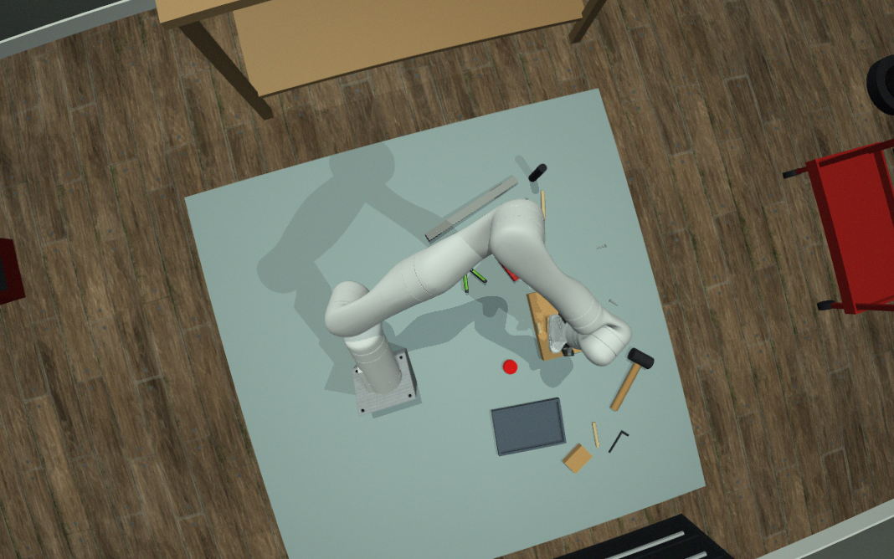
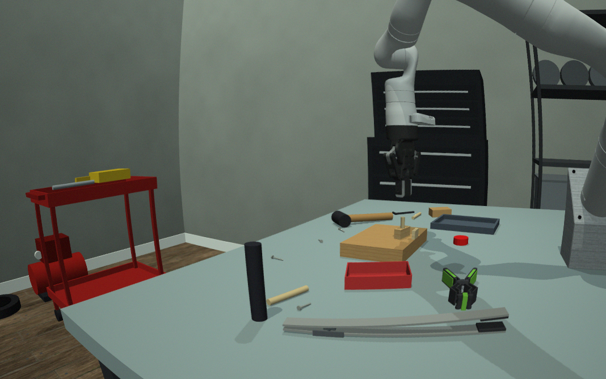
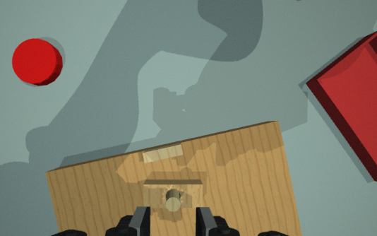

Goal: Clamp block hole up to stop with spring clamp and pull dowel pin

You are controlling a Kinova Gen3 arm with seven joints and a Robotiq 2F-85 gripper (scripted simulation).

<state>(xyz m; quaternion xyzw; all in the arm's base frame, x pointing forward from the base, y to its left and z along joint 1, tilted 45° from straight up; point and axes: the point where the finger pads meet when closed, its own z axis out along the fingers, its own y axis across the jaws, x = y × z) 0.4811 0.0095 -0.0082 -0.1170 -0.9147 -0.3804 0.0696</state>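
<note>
The small wooden block (image 2: 399,234) (image 3: 152,195) lies flat on the bench board (image 1: 536,306) (image 2: 357,243) (image 3: 247,194). Its pale dowel pin (image 2: 402,222) (image 3: 173,204) stands upright in it. The pale bench stop (image 2: 415,232) (image 3: 162,153) is near the board's edge. A gap with shadows lies between block and stop; I see no distinct loose piece there. The black and green spring clamp (image 1: 478,275) (image 2: 464,300) stands on the table, away from the board. My gripper (image 2: 403,189) (image 3: 173,225) is partly open and empty, pointing down well above the block and pin.
A red open box (image 2: 377,281) (image 3: 347,95) and a red disc (image 1: 509,366) (image 2: 461,240) (image 3: 34,61) are near the board. A dark tray (image 1: 527,427) (image 2: 464,224), a mallet (image 1: 624,388) (image 2: 368,217), a black cylinder (image 2: 255,281) and long grey bars (image 2: 393,318) stand farther off.
</note>
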